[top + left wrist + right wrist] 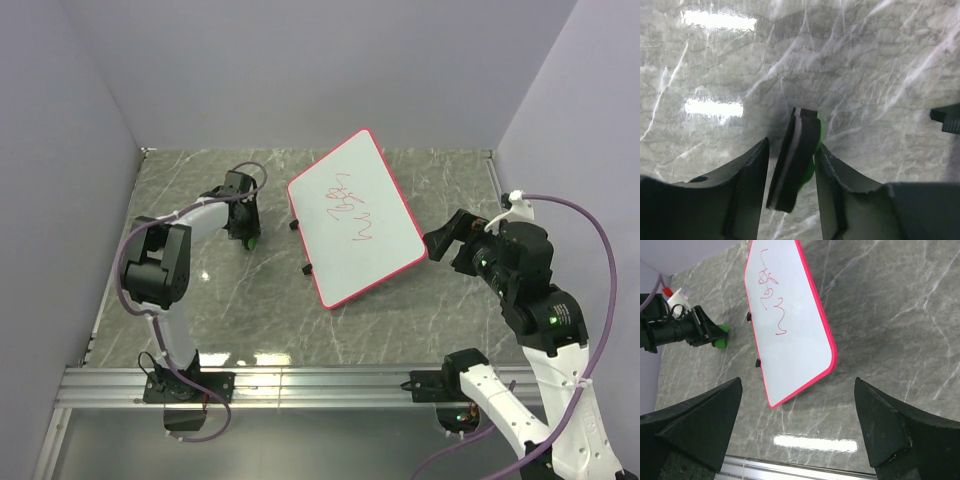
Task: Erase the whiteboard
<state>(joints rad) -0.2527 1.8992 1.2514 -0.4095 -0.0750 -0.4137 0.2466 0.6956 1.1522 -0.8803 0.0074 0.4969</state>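
The whiteboard (355, 215) stands tilted at mid-table, white with a red-pink rim and red scribbles (345, 210). It also shows in the right wrist view (790, 315). Two black clips (308, 270) sit on its left long edge. My left gripper (245, 232) is down at the table left of the board, its jaws on either side of the small green and black eraser (797, 155). The eraser leans on the right finger, and a gap shows at the left finger. My right gripper (798, 382) is wide open and empty, just off the board's near right corner (440, 245).
Grey marble tabletop (240, 310) with lilac walls at the back and sides. An aluminium rail (320, 385) runs along the near edge. A dark object (946, 117) shows at the right edge of the left wrist view.
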